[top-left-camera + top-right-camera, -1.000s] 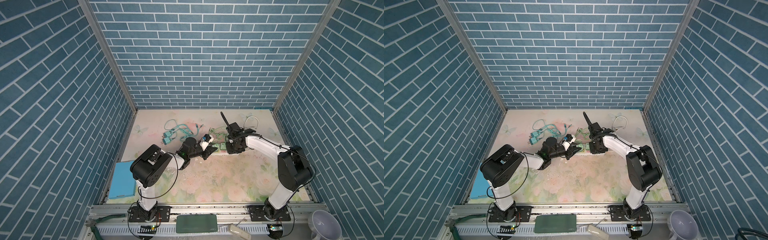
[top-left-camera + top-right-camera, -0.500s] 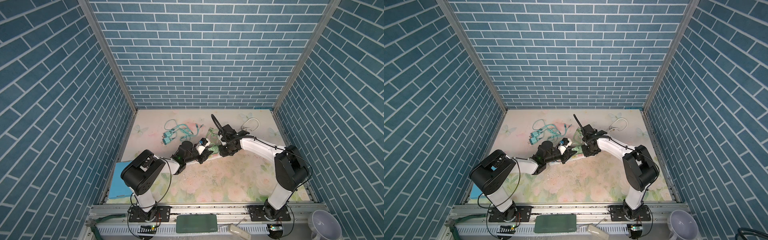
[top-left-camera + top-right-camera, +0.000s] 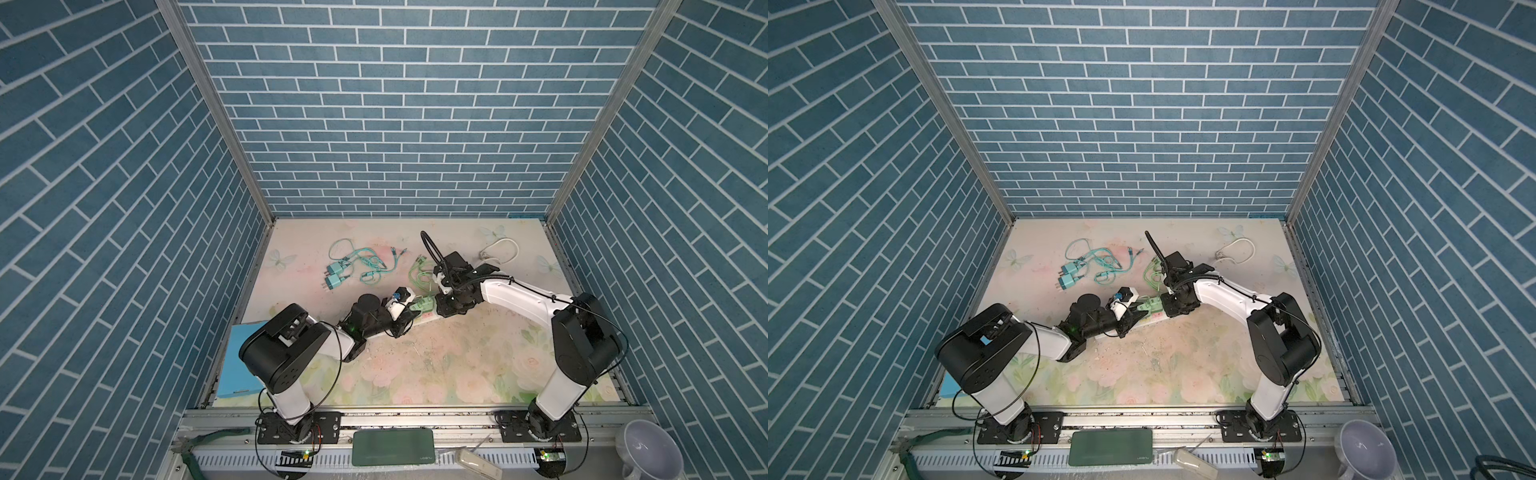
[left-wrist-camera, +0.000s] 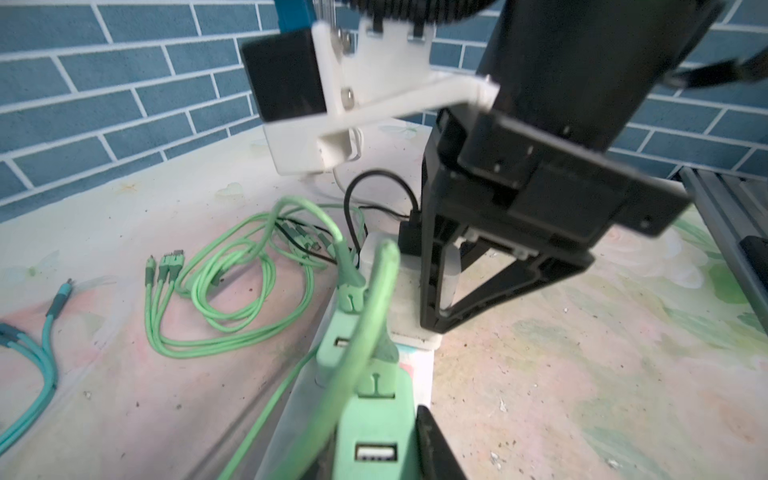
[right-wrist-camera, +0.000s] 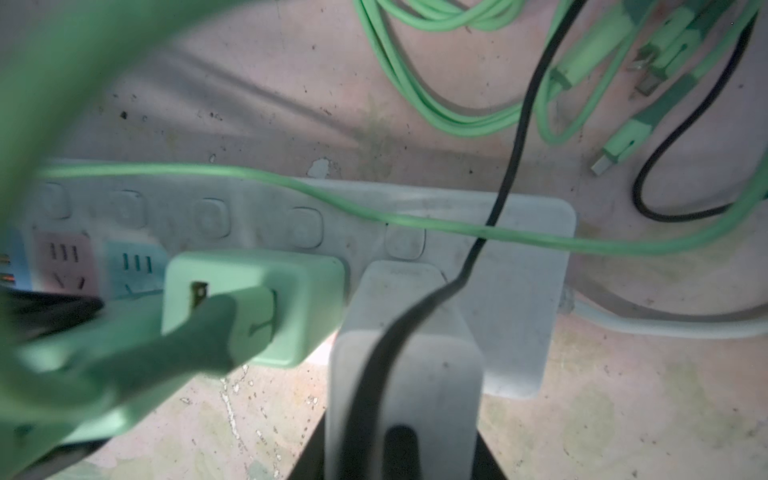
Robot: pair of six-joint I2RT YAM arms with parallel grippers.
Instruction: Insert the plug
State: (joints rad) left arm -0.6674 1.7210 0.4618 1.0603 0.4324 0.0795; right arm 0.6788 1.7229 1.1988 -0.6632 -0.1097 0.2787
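A white power strip (image 5: 519,249) lies on the floral table (image 3: 415,374). One green plug (image 5: 266,307) sits in a socket of the strip. My left gripper (image 4: 374,440) is shut on a second green plug (image 4: 374,428), held low over the strip just beside the seated one; both black fingers show, one partly behind the green cable. My right gripper (image 5: 401,453) is shut on a white plug (image 5: 405,374) with a black cable, standing on the strip's end socket. In both top views the two grippers (image 3: 409,316) (image 3: 1173,309) meet over the strip (image 3: 1156,319).
A loose coil of green cable (image 4: 232,282) lies beside the strip, and one green strand (image 5: 374,212) crosses it. Teal plugs and cables (image 3: 336,276) lie further left. A white cable loop (image 3: 498,253) is at the back right, a blue pad (image 3: 243,357) at the front left.
Both grippers have shifted a little toward the front of the table with their plugs, the right one also leftward. Both grips are unchanged.
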